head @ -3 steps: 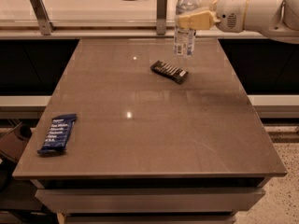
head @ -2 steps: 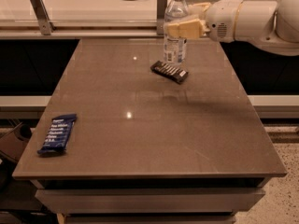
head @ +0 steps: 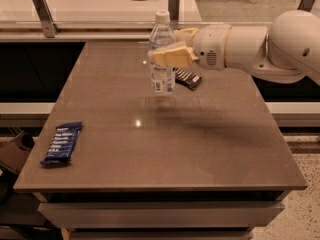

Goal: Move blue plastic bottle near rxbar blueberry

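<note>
The blue plastic bottle [head: 162, 59] is clear with a white cap and a white-and-blue label on its lower half. My gripper [head: 169, 48] is shut on its middle and holds it upright above the table's far centre. The white arm comes in from the right. The rxbar blueberry [head: 62, 142] lies flat in its dark blue wrapper near the table's front left corner, well away from the bottle.
A black wrapped bar [head: 188, 78] lies on the grey table [head: 200, 149] just behind and right of the bottle. A white counter with metal posts [head: 43, 8] runs along the far edge. The table's edges drop off at front, left and right.
The arm has carried the bottle leftward and toward the front, from the table's far right edge to above its far centre.
</note>
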`<state>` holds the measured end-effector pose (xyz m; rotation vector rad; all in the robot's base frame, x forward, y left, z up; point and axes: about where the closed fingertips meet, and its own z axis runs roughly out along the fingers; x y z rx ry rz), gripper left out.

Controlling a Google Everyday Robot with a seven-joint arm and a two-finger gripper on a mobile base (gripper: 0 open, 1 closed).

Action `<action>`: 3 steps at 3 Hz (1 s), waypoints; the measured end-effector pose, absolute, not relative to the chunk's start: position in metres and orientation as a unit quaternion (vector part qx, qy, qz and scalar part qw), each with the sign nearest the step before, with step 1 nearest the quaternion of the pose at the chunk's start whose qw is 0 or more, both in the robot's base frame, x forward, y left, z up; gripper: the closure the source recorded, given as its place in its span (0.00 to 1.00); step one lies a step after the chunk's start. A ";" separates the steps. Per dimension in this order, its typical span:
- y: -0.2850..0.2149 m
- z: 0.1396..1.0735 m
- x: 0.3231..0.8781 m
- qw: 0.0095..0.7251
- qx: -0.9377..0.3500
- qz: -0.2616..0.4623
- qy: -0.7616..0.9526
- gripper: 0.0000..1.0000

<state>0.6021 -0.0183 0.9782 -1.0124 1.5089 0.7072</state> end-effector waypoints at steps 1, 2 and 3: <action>0.003 0.969 0.587 0.546 -0.442 0.327 0.632 1.00; 0.025 0.966 0.573 0.531 -0.464 0.350 0.617 1.00; 0.034 0.966 0.569 0.528 -0.467 0.350 0.617 1.00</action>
